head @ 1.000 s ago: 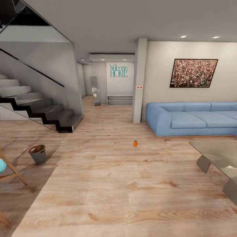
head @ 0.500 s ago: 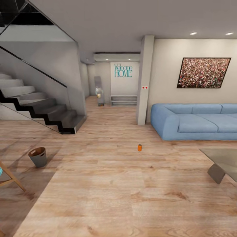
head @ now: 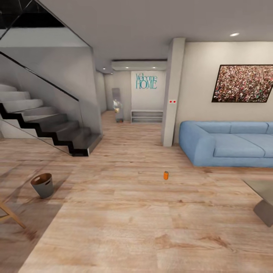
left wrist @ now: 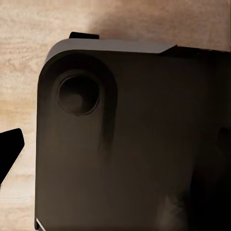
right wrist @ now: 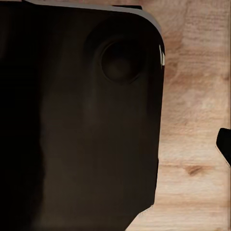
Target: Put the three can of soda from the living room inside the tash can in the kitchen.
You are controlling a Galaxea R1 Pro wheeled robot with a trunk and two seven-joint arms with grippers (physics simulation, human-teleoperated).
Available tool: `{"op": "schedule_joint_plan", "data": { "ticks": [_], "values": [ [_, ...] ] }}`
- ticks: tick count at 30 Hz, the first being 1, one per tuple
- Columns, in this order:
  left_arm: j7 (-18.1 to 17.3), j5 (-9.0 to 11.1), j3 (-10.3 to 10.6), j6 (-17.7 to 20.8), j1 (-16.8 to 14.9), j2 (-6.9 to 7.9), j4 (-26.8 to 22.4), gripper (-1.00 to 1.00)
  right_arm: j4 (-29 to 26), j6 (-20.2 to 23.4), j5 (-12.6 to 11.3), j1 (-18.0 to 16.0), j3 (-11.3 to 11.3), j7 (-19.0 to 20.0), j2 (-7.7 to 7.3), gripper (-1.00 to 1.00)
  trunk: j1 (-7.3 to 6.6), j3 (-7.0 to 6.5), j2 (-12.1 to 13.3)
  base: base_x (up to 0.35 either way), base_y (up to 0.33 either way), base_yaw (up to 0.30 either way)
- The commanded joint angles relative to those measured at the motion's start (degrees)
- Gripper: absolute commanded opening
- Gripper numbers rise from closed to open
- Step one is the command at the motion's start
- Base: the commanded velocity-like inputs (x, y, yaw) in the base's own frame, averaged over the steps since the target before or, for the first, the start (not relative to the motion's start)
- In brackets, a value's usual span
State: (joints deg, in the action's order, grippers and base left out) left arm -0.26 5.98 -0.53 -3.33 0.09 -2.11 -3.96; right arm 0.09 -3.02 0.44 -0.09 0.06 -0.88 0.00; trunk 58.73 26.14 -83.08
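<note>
One soda can stands upright on the open wood floor, well apart from the trash can. Judged light, rigid, smooth; grip mid-body. Tool states cannot be told.

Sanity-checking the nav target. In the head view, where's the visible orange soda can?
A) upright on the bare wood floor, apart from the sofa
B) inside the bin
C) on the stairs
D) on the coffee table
A: the soda can stands upright on the wood floor, apart from the blue sofa and far from the bin.
</note>
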Motion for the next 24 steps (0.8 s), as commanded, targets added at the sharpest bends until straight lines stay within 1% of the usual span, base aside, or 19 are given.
{"op": "schedule_joint_plan", "data": {
  "ticks": [1, 5, 8, 24],
  "values": [
    [-0.01, -0.03, 0.00, -0.01, 0.00, 0.00, 0.00, 1.00, 0.00, 0.01, 0.00, 0.00, 0.01, 0.00, 0.00, 1.00, 0.00, 0.00, 0.00, 0.337, 0.000, 0.021],
    [-0.05, -0.08, 0.00, 0.01, 0.00, 0.00, 0.00, 1.00, 0.00, -0.03, 0.00, 0.00, 0.03, 0.00, 0.00, 1.00, 0.00, 0.00, 0.00, 0.337, 0.033, 0.063],
    [-0.08, -0.08, 0.00, 0.03, -0.01, 0.00, 0.00, 1.00, 0.00, -0.05, 0.00, 0.00, -0.01, 0.00, 0.00, 1.00, 0.00, 0.00, 0.00, 0.337, 0.078, 0.164],
    [-0.09, -0.09, 0.00, 0.01, -0.01, 0.00, 0.00, 1.00, 0.00, -0.05, 0.00, 0.00, -0.05, 0.00, 0.00, 1.00, 0.00, 0.00, 0.00, 0.337, 0.117, 0.245]
  ]
}}
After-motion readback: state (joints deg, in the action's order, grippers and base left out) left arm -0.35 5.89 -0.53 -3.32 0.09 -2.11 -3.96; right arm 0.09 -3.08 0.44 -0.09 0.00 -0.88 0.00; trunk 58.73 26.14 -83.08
